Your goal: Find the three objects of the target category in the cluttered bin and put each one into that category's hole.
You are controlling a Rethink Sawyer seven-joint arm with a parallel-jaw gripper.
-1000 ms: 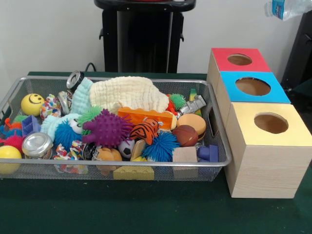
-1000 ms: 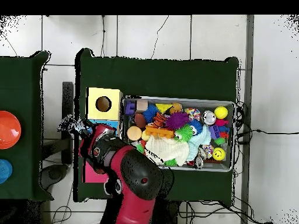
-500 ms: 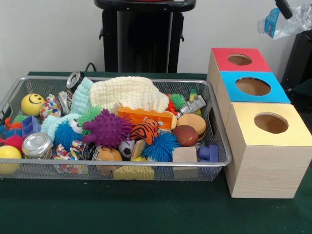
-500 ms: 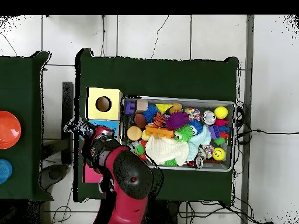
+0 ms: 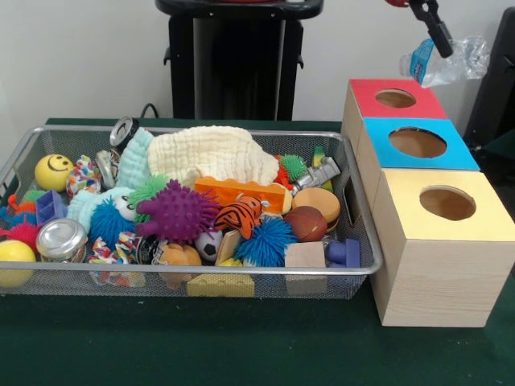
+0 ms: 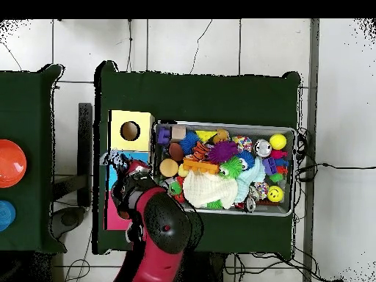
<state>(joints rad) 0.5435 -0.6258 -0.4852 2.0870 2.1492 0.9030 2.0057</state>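
Gripper point(image 5: 438, 39) clamped on a clear, crumpled plastic water bottle with a blue label point(image 5: 444, 59), held above the blue-topped wooden box point(image 5: 396, 98).
Judged light, thin-walled and slippery; it probably yields under pressure, so a hold across the stiffer neck seems safest.

Wire-mesh metal bin point(image 5: 354, 233), wood-grain boxes point(image 5: 438, 281), crinkled clear plastic bottle point(image 5: 451, 60)
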